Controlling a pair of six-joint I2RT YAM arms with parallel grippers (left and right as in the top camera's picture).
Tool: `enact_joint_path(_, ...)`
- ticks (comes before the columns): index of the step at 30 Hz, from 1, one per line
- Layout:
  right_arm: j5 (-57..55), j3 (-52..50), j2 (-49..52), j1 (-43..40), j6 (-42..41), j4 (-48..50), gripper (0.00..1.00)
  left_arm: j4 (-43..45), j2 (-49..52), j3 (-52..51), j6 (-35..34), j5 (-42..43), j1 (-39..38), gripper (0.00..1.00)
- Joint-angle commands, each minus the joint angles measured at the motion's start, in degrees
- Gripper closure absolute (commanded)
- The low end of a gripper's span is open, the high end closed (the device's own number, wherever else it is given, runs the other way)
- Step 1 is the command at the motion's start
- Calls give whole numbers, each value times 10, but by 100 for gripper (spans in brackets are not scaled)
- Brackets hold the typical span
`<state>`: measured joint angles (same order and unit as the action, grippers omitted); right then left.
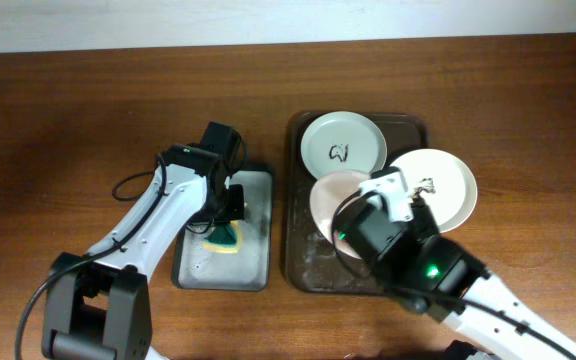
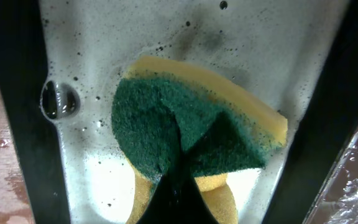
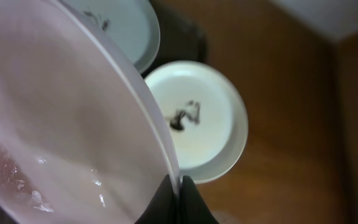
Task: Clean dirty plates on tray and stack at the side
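Note:
The dark brown tray holds two white plates. A stained plate lies at its far end. A second stained plate hangs over the tray's right rim; it also shows in the right wrist view. My right gripper is shut on the rim of a third plate, tilted and wet, over the tray's middle. My left gripper is shut on a green and yellow sponge, pressed into the soapy grey metal tray.
The grey metal tray holds foamy water with dark specks. Bare wooden table lies to the left and right of the trays. Cables run along my left arm.

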<state>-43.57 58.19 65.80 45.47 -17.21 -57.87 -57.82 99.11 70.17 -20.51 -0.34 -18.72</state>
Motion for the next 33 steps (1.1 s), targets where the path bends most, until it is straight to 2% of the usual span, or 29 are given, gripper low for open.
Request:
enact_joint_path(1, -128, 17, 9, 60, 5, -1, 96, 3, -5, -1, 11, 12, 3, 100)
enact_joint_path(8, -245, 17, 9, 139, 5, -46, 96, 3, -5, -1, 11, 12, 3, 100)
enact_joint_path(29, -244, 17, 9, 142, 5, -73, 96, 6, -5, -1, 11, 12, 3, 100)
enact_joint_path(33, -240, 17, 9, 142, 5, -74, 96, 55, -5, -35, 9, 6, 2, 100)
